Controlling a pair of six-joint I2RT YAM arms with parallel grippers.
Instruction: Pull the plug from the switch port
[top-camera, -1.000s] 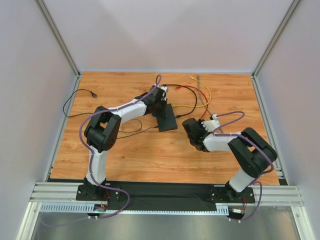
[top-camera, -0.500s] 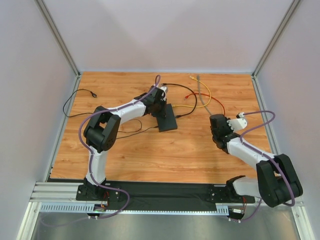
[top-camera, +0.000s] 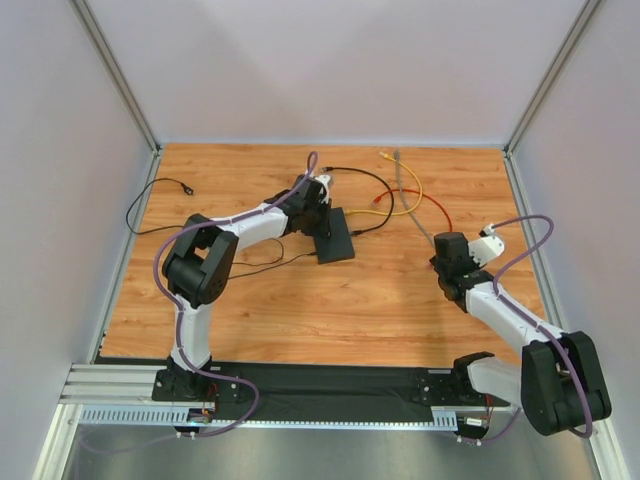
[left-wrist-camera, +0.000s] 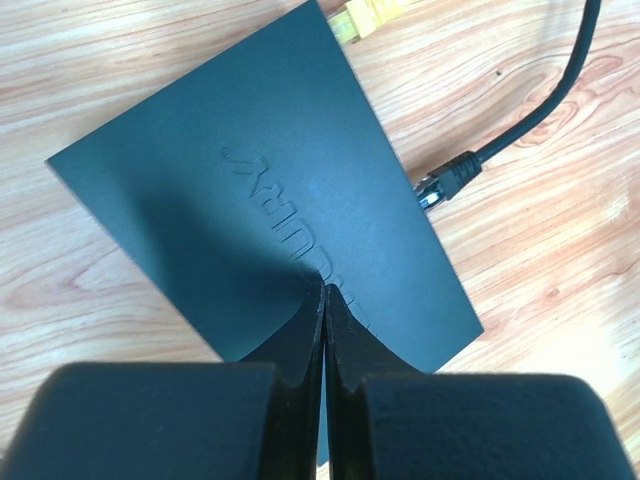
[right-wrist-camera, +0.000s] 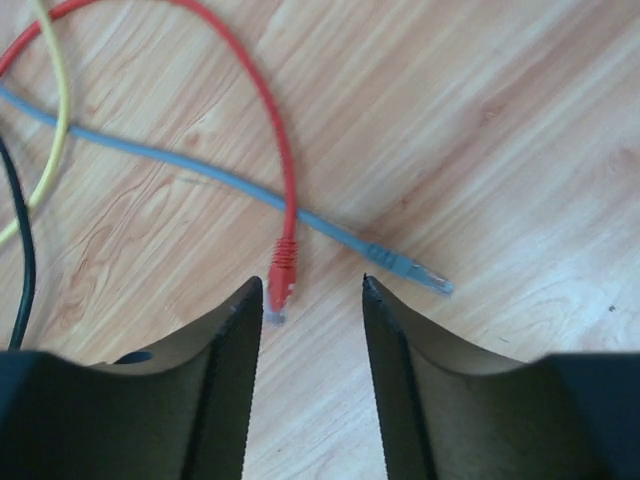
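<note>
The switch (top-camera: 336, 238) (left-wrist-camera: 250, 190) is a flat black box lying on the wooden table. My left gripper (top-camera: 320, 224) (left-wrist-camera: 323, 292) is shut, with its tips resting on the switch's top. A yellow plug (left-wrist-camera: 362, 14) and a black plug (left-wrist-camera: 447, 183) sit along the switch's right edge. My right gripper (top-camera: 443, 241) (right-wrist-camera: 312, 290) is open, well to the right of the switch. The red plug (right-wrist-camera: 282, 268) lies loose on the wood between its fingers, close to the left one, on the end of the red cable (top-camera: 425, 200).
A grey cable (right-wrist-camera: 180, 165) crosses under the red one and ends in a free plug (right-wrist-camera: 405, 265). A yellow cable (top-camera: 413, 188) and black leads (top-camera: 160, 186) trail over the table. Grey walls and metal posts enclose the table on three sides.
My right arm swung to the right, away from the switch, dragging the red cable with it. Its jaws then opened and the red plug dropped out. The left arm stayed put.
</note>
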